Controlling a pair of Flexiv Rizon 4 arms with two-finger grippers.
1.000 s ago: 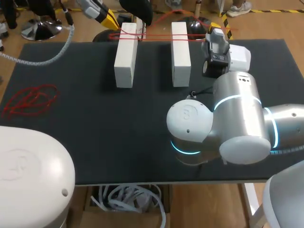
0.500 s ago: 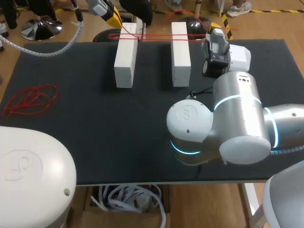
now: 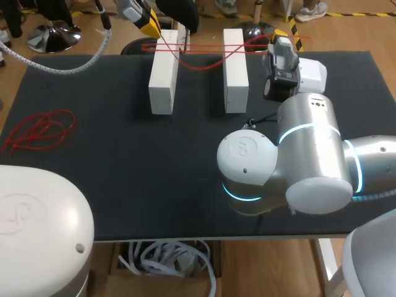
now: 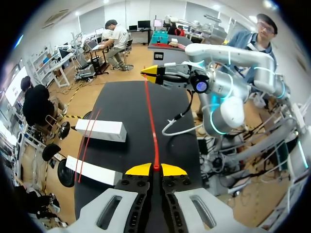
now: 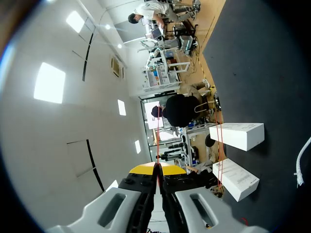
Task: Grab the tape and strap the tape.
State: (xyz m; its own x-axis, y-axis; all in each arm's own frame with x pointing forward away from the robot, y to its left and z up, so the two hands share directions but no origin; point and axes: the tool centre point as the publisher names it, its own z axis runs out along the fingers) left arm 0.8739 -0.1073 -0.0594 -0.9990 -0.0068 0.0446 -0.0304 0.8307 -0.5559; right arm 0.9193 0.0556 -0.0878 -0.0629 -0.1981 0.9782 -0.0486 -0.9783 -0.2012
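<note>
Two white blocks stand side by side at the table's far edge. Red tape runs across their far ends in a few strands, and one strand sags between them. My left gripper hangs just beyond the left block, shut on the tape. My right gripper sits past the right block, shut on the tape's other end. In the left wrist view the tape runs straight from my left gripper to my right gripper. My right gripper pinches the thin red line in its own view.
A loose tangle of red tape lies at the table's left edge. My right arm's bulky elbow hangs over the front right of the table. A grey cable droops from the left arm over the far left corner.
My left gripper moved right, closer to the left block. The free strand, earlier arched high beyond the blocks, now sags low between them.
</note>
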